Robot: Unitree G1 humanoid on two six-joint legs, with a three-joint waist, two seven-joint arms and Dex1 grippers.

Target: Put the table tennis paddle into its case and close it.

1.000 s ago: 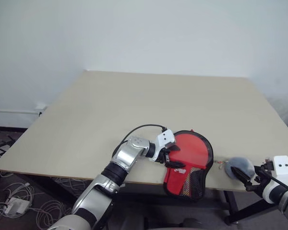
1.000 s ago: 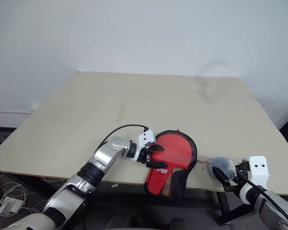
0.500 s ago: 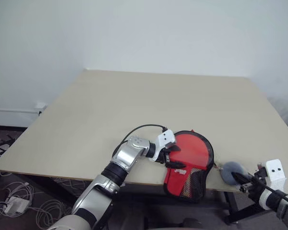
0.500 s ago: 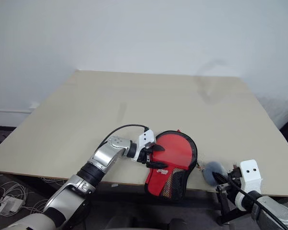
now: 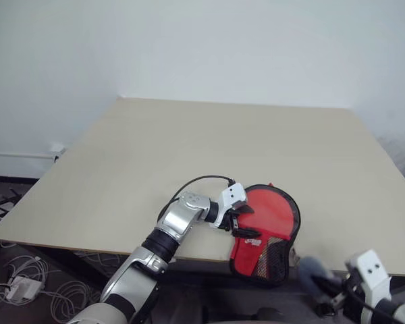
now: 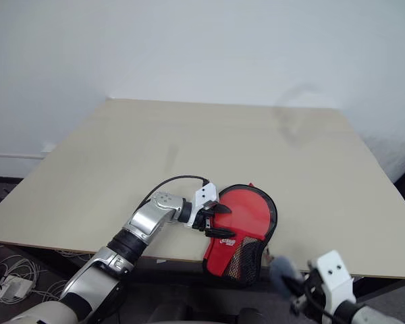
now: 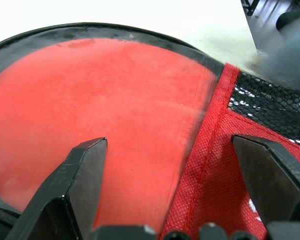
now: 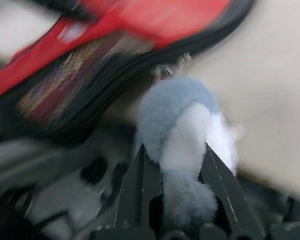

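1. Where the beige table (image 5: 189, 155) runs out toward its near edge, the paddle case (image 5: 266, 229) lies flat, its narrow mesh end hanging just past that edge.
2. The case's red face is up, black edging all round, and a dark mesh panel sits at the handle end, with a white logo on the red fabric beside it.
3. The table tennis paddle itself I cannot pick out apart from the case; the round red area under the clear cover may be its face, but I cannot tell.
4. The left gripper (image 7: 177, 165) rests over the case from the robot's left, its black fingers (image 7: 80, 175) spread wide, one above the round red part and the other above the red fabric seam beside the mesh.
5. The right gripper (image 8: 175, 170) is below the table's near edge, off the case's right, its fingers clamped on a fluffy grey-blue pom-pom (image 8: 182, 125).
6. A small metal ring joins the pom-pom to the case's black zip edge.
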